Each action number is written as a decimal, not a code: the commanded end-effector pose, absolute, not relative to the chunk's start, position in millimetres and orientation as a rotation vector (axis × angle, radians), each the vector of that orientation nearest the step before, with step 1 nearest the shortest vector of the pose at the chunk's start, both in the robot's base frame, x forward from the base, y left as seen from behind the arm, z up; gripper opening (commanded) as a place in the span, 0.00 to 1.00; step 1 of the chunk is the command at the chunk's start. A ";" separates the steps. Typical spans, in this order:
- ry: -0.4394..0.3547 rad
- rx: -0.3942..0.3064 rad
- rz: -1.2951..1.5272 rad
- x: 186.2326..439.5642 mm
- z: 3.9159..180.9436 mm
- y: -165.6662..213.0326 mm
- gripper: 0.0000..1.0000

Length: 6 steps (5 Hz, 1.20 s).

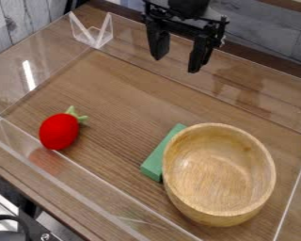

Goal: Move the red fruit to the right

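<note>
Hanging up at the back of the scene, the black two-fingered gripper (182,52) had its fingers spread apart with nothing between them, pointing down at the brown wood-grain tabletop (179,94); so nothing had been picked up yet, by my read. The small round bright-red soft toy fruit with the green leafy top (60,130) sat way over on the left of the picture, resting on the table just beside the front-left clear plastic wall (22,151); well apart from the gripper, so I'd guess the arm needed a fair reach across and down before any grab.

Over on the right sat the round light wooden bowl (218,172), empty as far as I could see, with a flat green sponge-like piece (160,158) lying tucked against its left side, partly hidden by the rim; those two ate up most of the front-right corner. The open room was the bare wood in the middle and behind the bowl; probably the easiest landing zone. Being so close to the see-through wall, the fruit might have left little finger room on that side; hard to tell exactly.
</note>
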<state>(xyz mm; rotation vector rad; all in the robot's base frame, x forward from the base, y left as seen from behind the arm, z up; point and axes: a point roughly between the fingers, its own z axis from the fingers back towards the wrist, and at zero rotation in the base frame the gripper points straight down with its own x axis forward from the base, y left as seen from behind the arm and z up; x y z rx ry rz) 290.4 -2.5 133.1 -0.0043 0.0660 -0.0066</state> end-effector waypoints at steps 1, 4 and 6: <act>0.093 -0.006 -0.033 280.6 124.6 -5.9 1.00; 0.043 0.033 -0.227 208.0 120.4 75.4 1.00; -0.002 0.031 -0.240 198.8 98.9 108.2 1.00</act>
